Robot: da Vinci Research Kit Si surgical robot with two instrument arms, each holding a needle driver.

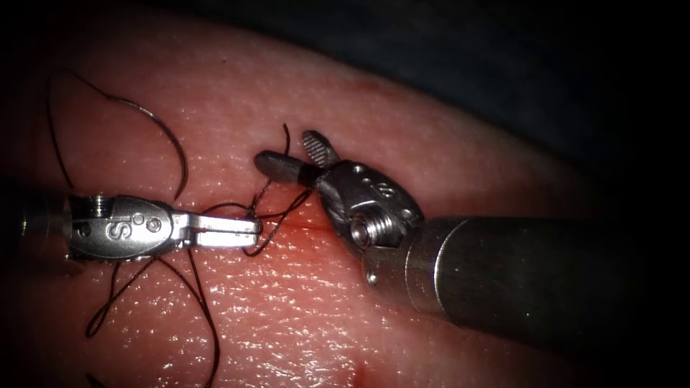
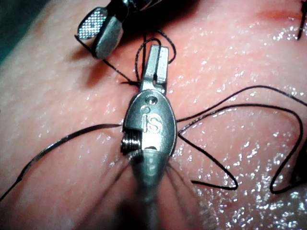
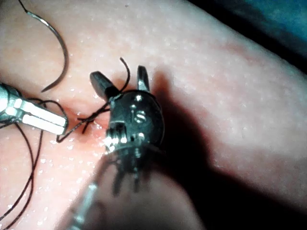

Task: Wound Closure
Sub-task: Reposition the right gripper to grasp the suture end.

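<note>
Two claws are seen over the tissue (image 1: pixel 237 316). At the left, the curved needle (image 1: pixel 162 133) is laid free on the tissue, held by nothing, its point beside the left claw (image 1: pixel 248 228). That claw's jaws are pressed together on the thread (image 1: pixel 205 305) at the cut (image 1: pixel 302 228), where strands are tangled. To the right, the right claw (image 1: pixel 291 154) is spread apart and nothing is held; a short thread end is curled between its jaws.

Needle (image 1: pixel 154 133) on tissue (image 1: pixel 445 151), left.
</note>
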